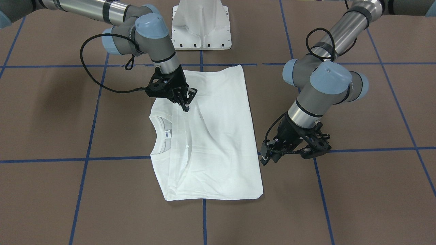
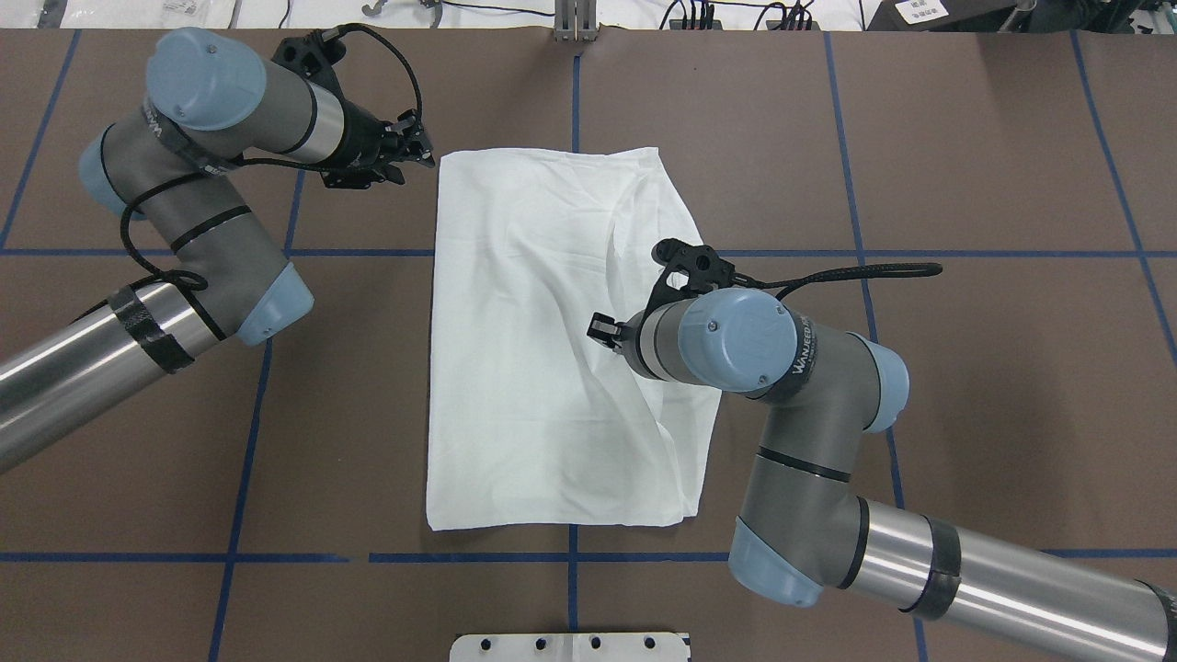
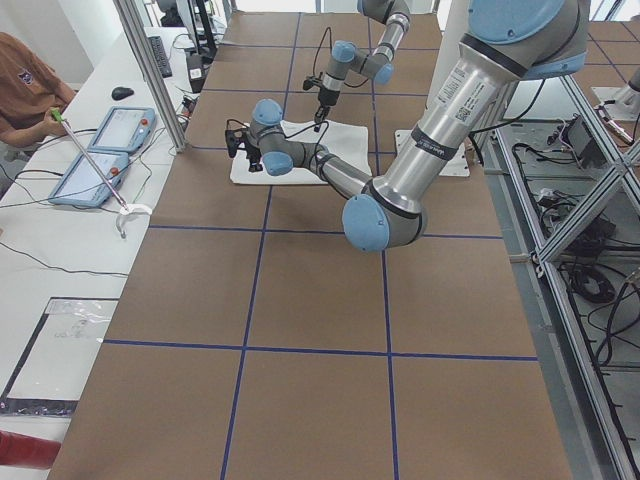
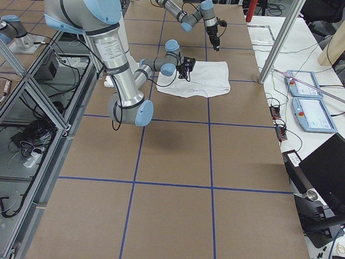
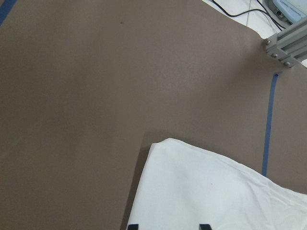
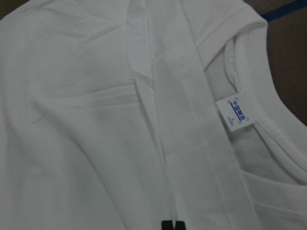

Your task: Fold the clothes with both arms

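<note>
T-shirt point(image 1: 218, 143): white cotton, folded rectangle | collar point(image 6: 271, 117) ribbed | table point(image 1: 340, 204) brown, matte

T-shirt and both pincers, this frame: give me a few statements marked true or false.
1. The T-shirt lies folded on the table. True.
2. The left pincer grips a shirt corner. False: it is open, beside the corner, holding nothing.
3. The right pincer is over the shirt, close to the collar. True.
4. The neck label is hidden. False: it shows inside the collar.
5. Black printed text shows on the top layer. False: only plain white cloth is visible.
</note>
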You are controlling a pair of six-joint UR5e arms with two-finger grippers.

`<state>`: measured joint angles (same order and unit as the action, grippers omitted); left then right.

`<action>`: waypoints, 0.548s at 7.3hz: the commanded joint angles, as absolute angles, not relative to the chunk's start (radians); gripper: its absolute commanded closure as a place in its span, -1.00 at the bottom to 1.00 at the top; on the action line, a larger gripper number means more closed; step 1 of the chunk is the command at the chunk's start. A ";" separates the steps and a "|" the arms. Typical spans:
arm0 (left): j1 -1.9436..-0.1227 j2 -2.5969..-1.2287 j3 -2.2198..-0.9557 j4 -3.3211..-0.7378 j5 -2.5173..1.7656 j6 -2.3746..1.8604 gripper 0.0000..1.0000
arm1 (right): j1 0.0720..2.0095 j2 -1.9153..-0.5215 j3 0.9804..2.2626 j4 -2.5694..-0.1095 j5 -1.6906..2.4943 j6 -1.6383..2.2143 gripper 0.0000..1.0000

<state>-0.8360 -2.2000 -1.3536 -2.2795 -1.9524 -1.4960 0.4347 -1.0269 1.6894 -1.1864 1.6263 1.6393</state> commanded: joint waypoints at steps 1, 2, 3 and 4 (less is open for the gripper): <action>-0.836 -2.201 -1.355 -2.279 -1.951 -1.497 -0.07 | 0.439 -1.101 1.762 -1.193 1.640 1.640 1.00; -0.836 -2.200 -1.356 -2.279 -1.951 -1.497 -0.07 | 0.434 -1.109 1.753 -1.193 1.634 1.646 1.00; -0.836 -2.200 -1.355 -2.279 -1.950 -1.497 -0.08 | 0.442 -1.109 1.750 -1.193 1.632 1.644 1.00; -0.836 -2.200 -1.356 -2.279 -1.950 -1.497 -0.08 | 0.458 -1.108 1.750 -1.193 1.635 1.646 0.41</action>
<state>-0.8360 -2.2000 -1.3551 -2.2795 -1.9503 -1.4971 0.4436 -1.1060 1.7508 -1.1934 1.6340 1.6446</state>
